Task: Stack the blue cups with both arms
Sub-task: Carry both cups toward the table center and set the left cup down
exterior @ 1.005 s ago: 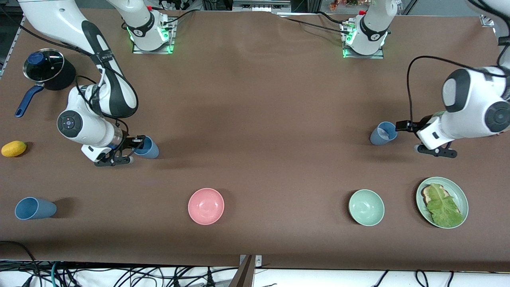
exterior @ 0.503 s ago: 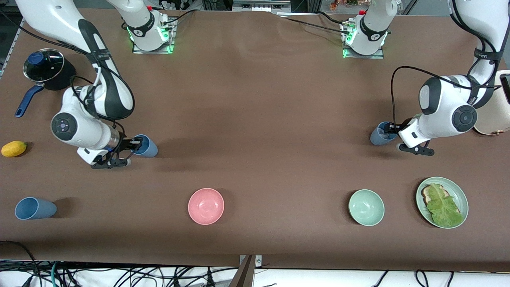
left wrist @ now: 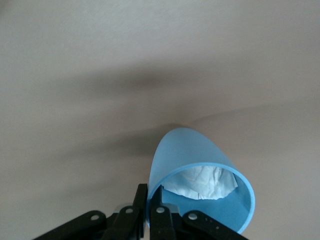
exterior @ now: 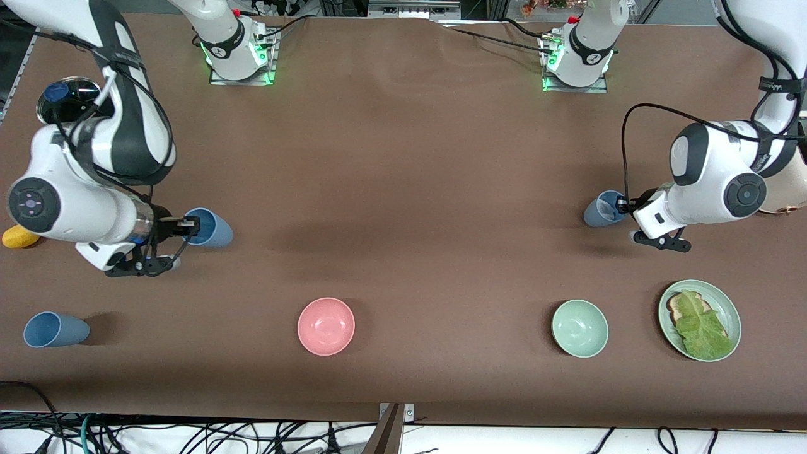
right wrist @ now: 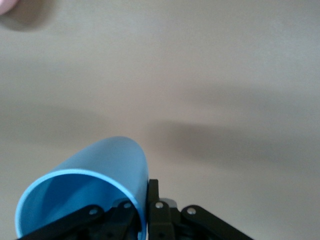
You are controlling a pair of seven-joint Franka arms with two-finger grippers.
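Right gripper point(exterior: 189, 222) pinches blue cup point(exterior: 211, 229) rim; left gripper point(exterior: 624, 205) pinches greyer cup point(exterior: 602, 210) rim.

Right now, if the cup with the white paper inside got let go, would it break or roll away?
Probably not break: the blue cup looks like matte plastic, likely light and stiff. The left gripper pinches just its rim, so it may slip. Round and tapered, it would likely roll in a curve. The crumpled white paper might fall out.

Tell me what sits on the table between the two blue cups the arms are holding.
Nothing: in the front view only bare brown table runs between the right arm's cup and the left arm's cup.
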